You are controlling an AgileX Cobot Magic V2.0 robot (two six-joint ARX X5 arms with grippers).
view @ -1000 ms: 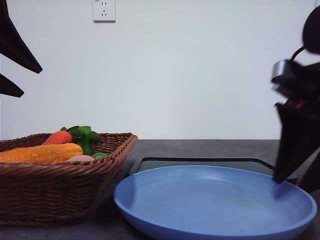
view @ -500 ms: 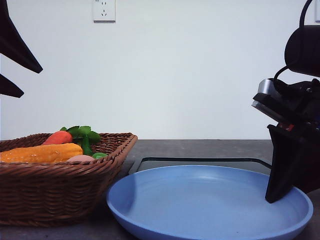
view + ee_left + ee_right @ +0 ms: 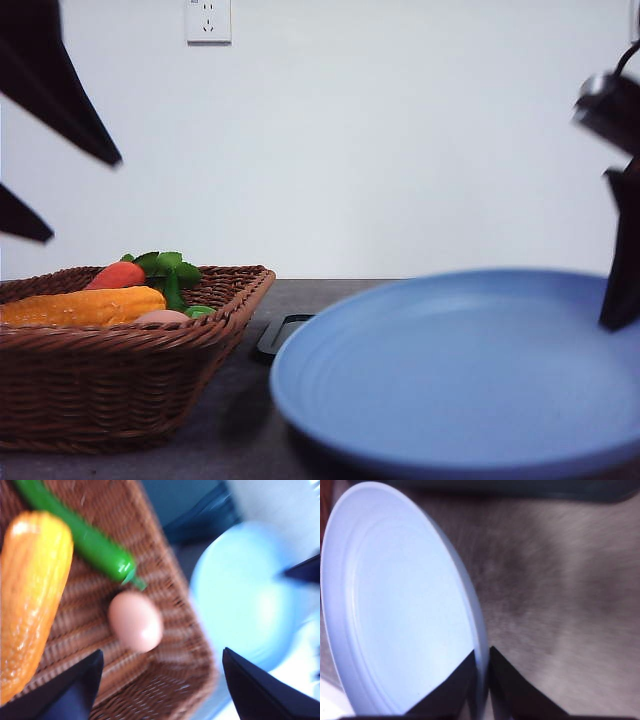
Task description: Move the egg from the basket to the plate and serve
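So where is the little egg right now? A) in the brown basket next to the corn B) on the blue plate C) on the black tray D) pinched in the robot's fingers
A: the egg lies on the woven floor of the basket beside the corn, with the left gripper open above it and nothing on the plate.

Even, bright indoor light on the white wall; my grippers read as dark silhouettes. Motion blur smears the plate [image 3: 450, 380], and my left wrist view is soft, glare-washed
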